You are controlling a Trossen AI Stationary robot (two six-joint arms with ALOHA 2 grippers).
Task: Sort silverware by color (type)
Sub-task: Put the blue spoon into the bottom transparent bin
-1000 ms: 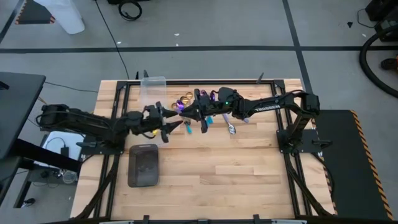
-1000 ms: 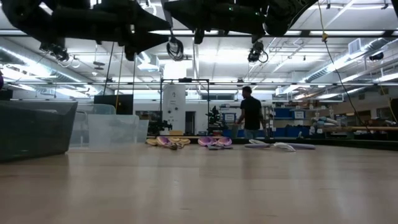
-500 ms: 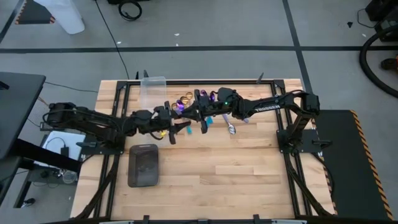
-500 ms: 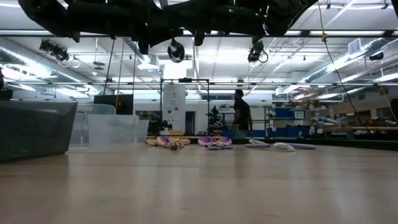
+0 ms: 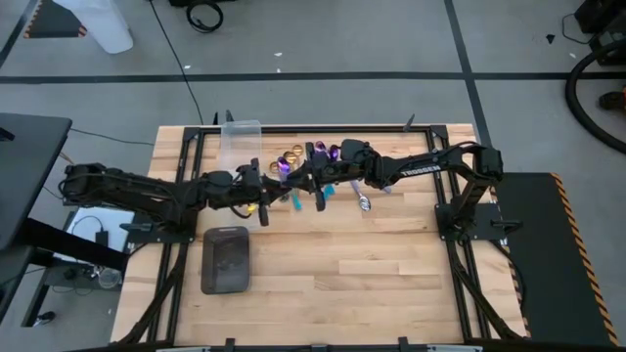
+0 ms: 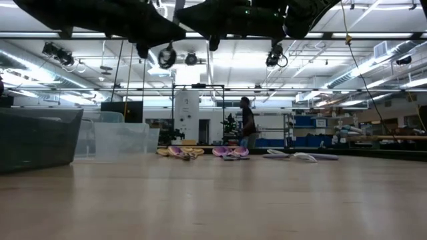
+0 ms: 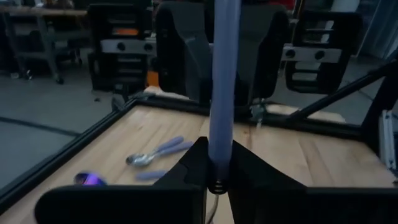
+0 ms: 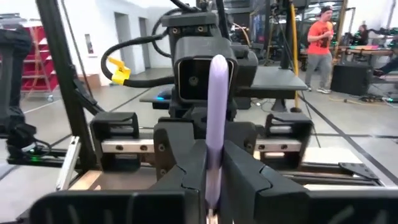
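My two grippers meet tip to tip high above the table's far middle, both shut on one spoon with a pale lavender-blue handle (image 7: 222, 93) (image 8: 216, 118). My left gripper (image 5: 273, 192) (image 7: 217, 177) comes in from the left and my right gripper (image 5: 305, 181) (image 8: 214, 186) from the right. The spoon's bowl is hidden. More silverware lies flat on the table under and beyond them: gold spoons (image 5: 290, 156) (image 6: 179, 152), purple spoons (image 5: 337, 152) (image 6: 230, 152) and silver spoons (image 5: 364, 203) (image 6: 300, 157). My left gripper pinches the spoon's handle (image 7: 219, 155) between its two fingers, coming level from the table's left. The handle runs on past the fingers in front of the right gripper, and the spoon is lifted clear of the table. My right gripper pinches the same handle (image 8: 215, 171) between its two fingers, coming level from the table's right. The handle's rounded free end (image 8: 217, 62) stands in front of the left wrist. Which end each gripper has cannot be told.
A clear plastic bin (image 5: 240, 132) (image 6: 120, 140) stands at the far left. A dark grey tray (image 5: 225, 259) (image 6: 37, 137) sits nearer on the left. The near half of the table (image 5: 391, 284) is bare wood. A person (image 6: 247, 127) walks in the room behind.
My left gripper has stayed close to the right gripper, and its half-open fingers have shut on the spoon's handle. The right gripper has kept its place with the spoon.
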